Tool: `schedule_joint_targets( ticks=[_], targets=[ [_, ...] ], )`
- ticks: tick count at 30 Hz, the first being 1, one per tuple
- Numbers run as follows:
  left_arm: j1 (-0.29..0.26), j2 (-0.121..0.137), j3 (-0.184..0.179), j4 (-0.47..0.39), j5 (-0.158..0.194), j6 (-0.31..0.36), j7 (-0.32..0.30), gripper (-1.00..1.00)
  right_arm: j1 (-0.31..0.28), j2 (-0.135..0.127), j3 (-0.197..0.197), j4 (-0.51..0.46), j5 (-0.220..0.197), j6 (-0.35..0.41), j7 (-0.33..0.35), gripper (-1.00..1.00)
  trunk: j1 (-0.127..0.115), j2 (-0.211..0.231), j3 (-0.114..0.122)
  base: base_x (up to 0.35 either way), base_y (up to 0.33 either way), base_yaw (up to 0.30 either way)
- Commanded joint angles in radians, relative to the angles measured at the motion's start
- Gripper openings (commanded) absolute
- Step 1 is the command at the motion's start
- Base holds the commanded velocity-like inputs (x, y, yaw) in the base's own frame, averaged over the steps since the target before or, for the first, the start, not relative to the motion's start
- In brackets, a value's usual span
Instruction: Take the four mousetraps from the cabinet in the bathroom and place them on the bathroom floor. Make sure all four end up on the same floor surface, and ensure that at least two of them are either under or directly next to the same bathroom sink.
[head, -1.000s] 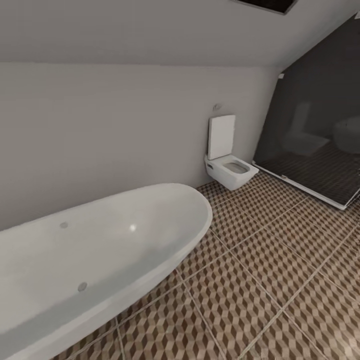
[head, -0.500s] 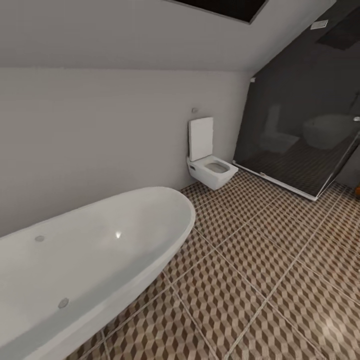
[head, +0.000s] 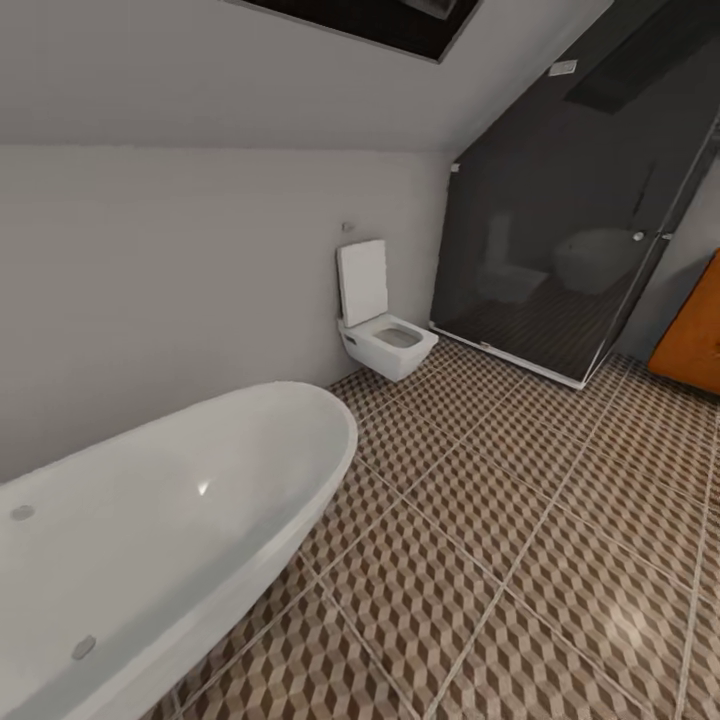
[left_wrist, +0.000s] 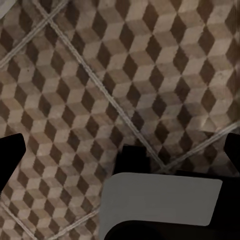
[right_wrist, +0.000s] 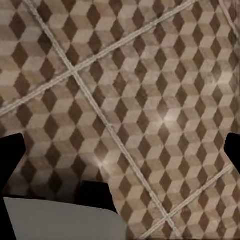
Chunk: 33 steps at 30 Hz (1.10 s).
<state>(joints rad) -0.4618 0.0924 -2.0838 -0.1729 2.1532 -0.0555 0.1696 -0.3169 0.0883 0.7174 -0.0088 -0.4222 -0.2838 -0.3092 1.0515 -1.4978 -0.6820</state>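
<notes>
The mousetraps cannot be seen at this moment, so where they lie cannot be told; by the task they are to come from the cabinet, whose orange-brown side stands at the far right edge of the bathroom floor, just beside the dark glass shower enclosure. As a judgement, such traps should be light, stiff and thin, with wire parts that could snag or snap shut; taking each by the edges of its flat plate, clear of the wire, looks safest, and a low flat piece may slip from a careless pinch.

In the left wrist view the left end effector shows dark fingertips at either edge of the frame, set wide apart with nothing between them; the right end effector is spread the same way and empty; both look down on cube-patterned tile with pale grout lines.

The floor is hard, glossy and level, so a trap set down should sit flat; a white bathtub fills the near left corner of the room, a wall-hung toilet sits by the far wall with its lid up, and a sloped ceiling with a dark skylight runs overhead. The robot seems to be in transit toward the cabinet.
</notes>
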Motion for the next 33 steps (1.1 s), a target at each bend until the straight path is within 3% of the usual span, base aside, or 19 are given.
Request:
schedule_joint_targets(
  ticks=[1, 16, 23, 33],
  targets=[
    [-0.001, 0.001, -0.008, -0.005, 0.007, -0.006, 0.007, 1.00, -0.001, 0.001, 0.008, 0.001, -0.009, -0.003, -0.002, 1.00, 0.000, 0.000, 0.000, 0.000, 0.000, -0.241],
    [-0.001, 0.000, -0.008, -0.006, 0.007, -0.004, 0.007, 1.00, -0.001, 0.001, 0.009, 0.001, -0.009, -0.003, -0.002, 1.00, 0.000, 0.000, 0.017, 0.051, 0.000, -0.227],
    [-0.001, 0.001, -0.008, -0.007, 0.007, -0.005, 0.007, 1.00, -0.001, 0.004, 0.009, 0.001, -0.009, -0.003, -0.002, 1.00, 0.000, 0.000, 0.019, 0.017, 0.000, -0.101],
    [-0.001, 0.000, -0.009, -0.007, 0.007, -0.004, 0.007, 1.00, -0.001, 0.002, 0.009, 0.001, -0.010, -0.003, -0.002, 1.00, 0.000, 0.000, 0.019, 0.002, 0.000, -0.248]
  ],
)
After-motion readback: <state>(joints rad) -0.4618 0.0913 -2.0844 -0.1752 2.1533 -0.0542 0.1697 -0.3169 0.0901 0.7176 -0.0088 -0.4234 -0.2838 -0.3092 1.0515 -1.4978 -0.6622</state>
